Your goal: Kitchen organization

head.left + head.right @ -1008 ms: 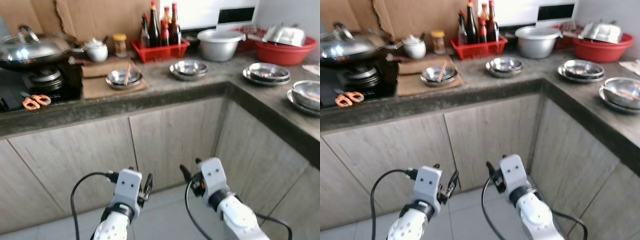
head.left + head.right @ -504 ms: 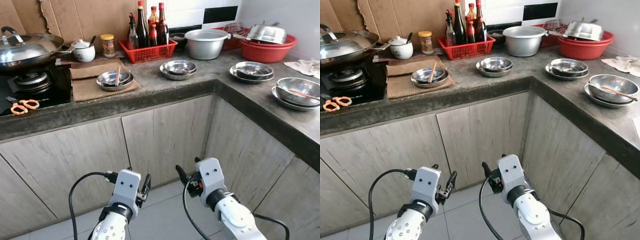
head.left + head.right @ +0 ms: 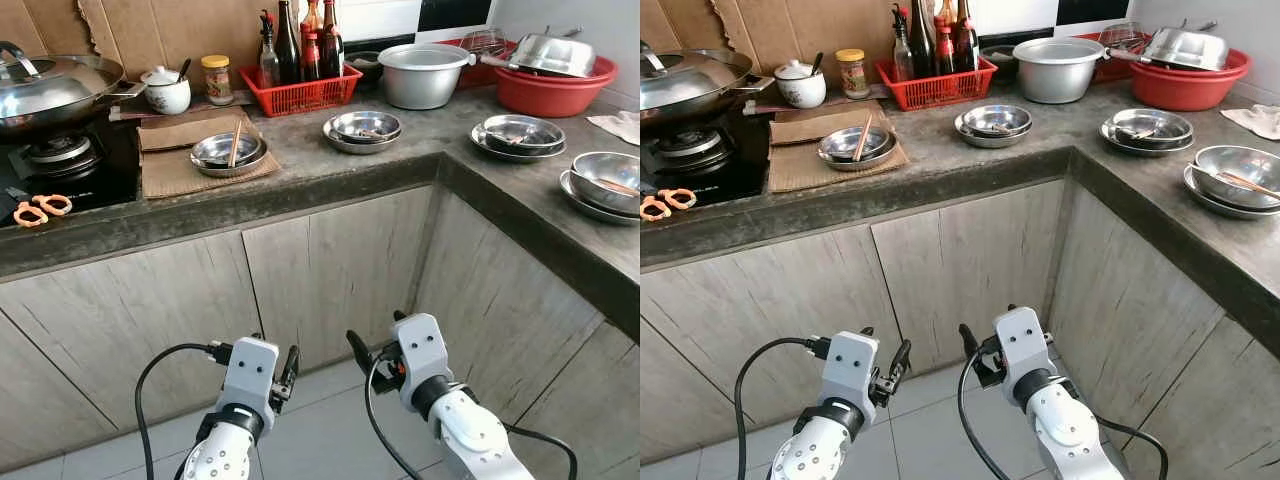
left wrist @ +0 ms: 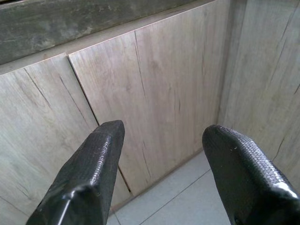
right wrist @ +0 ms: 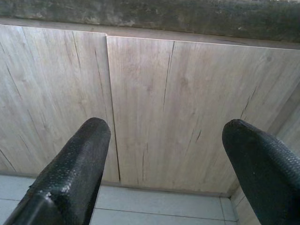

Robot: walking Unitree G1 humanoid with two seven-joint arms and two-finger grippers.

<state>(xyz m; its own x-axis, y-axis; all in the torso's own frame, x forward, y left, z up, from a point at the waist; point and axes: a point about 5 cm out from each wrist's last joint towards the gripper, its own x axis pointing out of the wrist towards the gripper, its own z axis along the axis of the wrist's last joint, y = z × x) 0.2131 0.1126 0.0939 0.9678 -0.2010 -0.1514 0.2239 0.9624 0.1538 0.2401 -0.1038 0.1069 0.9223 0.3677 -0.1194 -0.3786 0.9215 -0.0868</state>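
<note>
Several steel bowls sit on the grey L-shaped counter (image 3: 300,170). One bowl with chopsticks (image 3: 228,152) rests on a brown mat. A stack of bowls (image 3: 366,128) stands near the corner, and more bowls (image 3: 523,135) lie on the right wing. My left gripper (image 4: 161,133) and right gripper (image 5: 166,129) hang before the wooden cabinet doors (image 3: 330,270), about level with the counter top. Both are open and hold nothing.
At the far left a wok (image 3: 50,85) sits on the stove, with orange scissors (image 3: 32,208) beside it. Along the back stand a red basket of bottles (image 3: 305,90), a steel pot (image 3: 424,72) and a red basin (image 3: 555,85). Below is tiled floor (image 3: 330,420).
The camera has shifted and the blur has cleared, so the counter sits a little differently in the picture. Both grippers keep their open pose.
</note>
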